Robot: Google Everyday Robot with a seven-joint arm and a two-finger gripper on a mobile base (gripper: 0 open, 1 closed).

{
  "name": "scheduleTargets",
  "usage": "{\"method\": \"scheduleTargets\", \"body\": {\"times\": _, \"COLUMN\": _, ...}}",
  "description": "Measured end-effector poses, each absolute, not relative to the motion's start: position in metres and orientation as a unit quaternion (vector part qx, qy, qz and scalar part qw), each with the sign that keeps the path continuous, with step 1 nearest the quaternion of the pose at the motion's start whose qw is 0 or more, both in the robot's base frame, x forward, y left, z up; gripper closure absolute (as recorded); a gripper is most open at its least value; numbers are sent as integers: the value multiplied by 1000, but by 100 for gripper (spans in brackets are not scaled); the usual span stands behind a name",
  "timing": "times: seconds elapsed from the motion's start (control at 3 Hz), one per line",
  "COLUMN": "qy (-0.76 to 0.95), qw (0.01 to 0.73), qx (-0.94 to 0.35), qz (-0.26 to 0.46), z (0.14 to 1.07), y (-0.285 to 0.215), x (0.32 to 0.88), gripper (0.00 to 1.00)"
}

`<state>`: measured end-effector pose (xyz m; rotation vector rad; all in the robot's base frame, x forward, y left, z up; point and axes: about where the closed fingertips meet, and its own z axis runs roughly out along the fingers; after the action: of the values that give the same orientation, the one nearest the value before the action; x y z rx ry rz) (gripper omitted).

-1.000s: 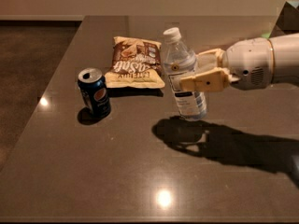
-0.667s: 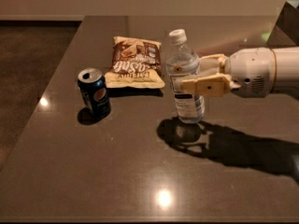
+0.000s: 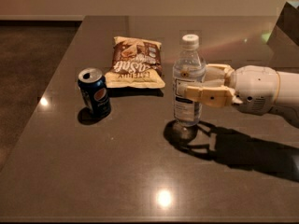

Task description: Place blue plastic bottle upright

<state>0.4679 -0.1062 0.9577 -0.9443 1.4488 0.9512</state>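
The blue plastic bottle (image 3: 188, 62) is clear, with a white cap and a pale label. It stands upright in the middle of the dark table (image 3: 140, 171), its base on or just above the surface. My gripper (image 3: 194, 82) reaches in from the right at label height. It is shut on the bottle: the near tan finger (image 3: 208, 95) lies across the label's front, and the far finger (image 3: 218, 71) runs behind the bottle. The white wrist (image 3: 257, 90) is at the right edge.
A dark blue Pepsi can (image 3: 96, 93) stands upright to the left of the bottle. A brown and yellow chip bag (image 3: 135, 62) lies flat behind, between can and bottle. The table's left edge drops to a dark floor (image 3: 32, 69).
The bottle has gone from tilted to upright and has come down to the table surface. The gripper came down with it, still holding it. The can and the bag have not moved.
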Motion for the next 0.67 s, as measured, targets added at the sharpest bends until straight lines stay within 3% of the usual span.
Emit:
{"method": "scheduleTargets", "body": {"times": 0.33, "qy": 589, "qw": 577, "qx": -392, "qz": 408, "z": 953, "y": -111, "x": 465, "gripper": 100}}
{"method": "scheduleTargets", "body": {"times": 0.67, "qy": 579, "qw": 588, "qx": -388, "qz": 410, "z": 948, "y": -116, "x": 463, "gripper": 82}}
